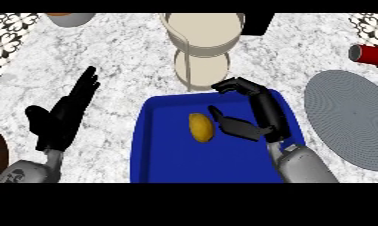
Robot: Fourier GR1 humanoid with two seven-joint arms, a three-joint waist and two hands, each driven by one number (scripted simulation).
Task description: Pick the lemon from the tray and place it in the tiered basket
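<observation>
Head view: the right hand (258, 115) is seen over the blue tray (170, 162), fingers curled forward at the tray's far edge, thumb stretched left toward the lemon (201, 127). Nothing is held; the thumb tip is just beside the lemon's right side, and contact cannot be confirmed. The hand is taken as half-spread, not closed on anything. The grey forearm comes in from the lower edge, over the tray's right part, so the tray's right rim is largely hidden there.

The lemon lies on the tray floor, roughly central, long axis running away from the viewer. The tray's near edge is cut off by the lower band.

The left hand (63, 115) is seen well left of the tray, above the marble surface (118, 55), fingers straight and pointing up-right, thumb out to the left: open, resting, holding nothing.

The tiered basket (201, 45) stands just beyond the tray's far edge: two cream round tiers, the upper one larger in view and cut at the top, the lower one partly hidden beneath it. Thin uprights are faintly made out.

At the right, a grey round plate (347, 117) is cut by the frame edge. A red object (365, 53) at the right edge is mostly cropped; its type cannot be told. A bowl-like item (70, 18) at top left and a dark object (257, 23) at top are both cropped.
</observation>
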